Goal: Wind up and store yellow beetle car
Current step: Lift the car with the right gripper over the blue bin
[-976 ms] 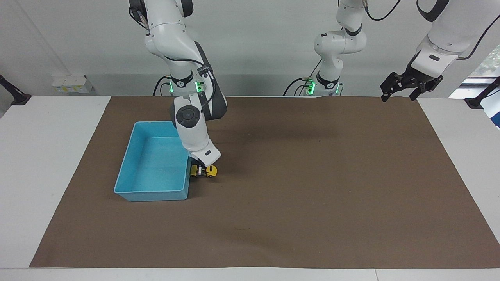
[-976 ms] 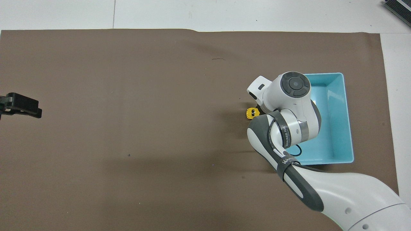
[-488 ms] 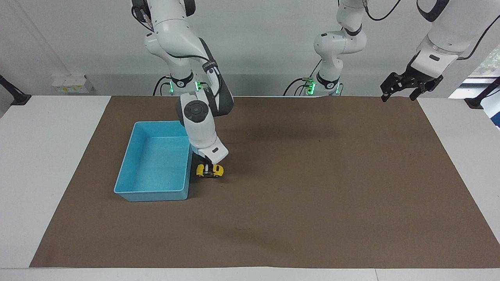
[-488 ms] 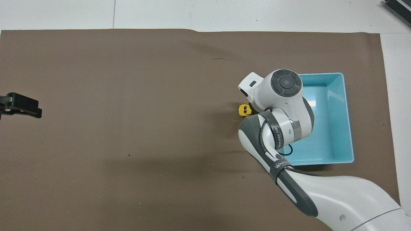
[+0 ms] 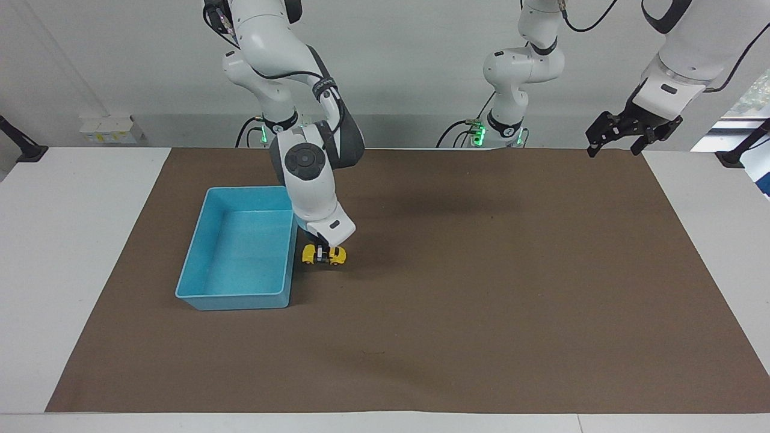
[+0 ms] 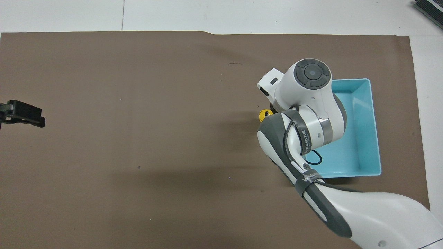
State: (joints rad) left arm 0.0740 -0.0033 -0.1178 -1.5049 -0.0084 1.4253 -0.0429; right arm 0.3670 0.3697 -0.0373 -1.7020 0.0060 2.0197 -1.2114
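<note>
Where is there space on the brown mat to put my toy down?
Most of the brown mat is bare, from the yellow beetle car toward the left arm's end. It is crowded only where the right claw grips the car beside the blue bin.

Wall: plain pale grey, running along my end of the surface (image 5: 78,240).
Surface: white, mostly covered by a brown mat (image 5: 481,288) with a slightly wavy edge.
Wall fitting: small white box (image 5: 107,129) low on the wall.
Window: a bright sliver (image 5: 752,90) at my left arm's end.
Light: even, soft shadows on the mat.
</note>
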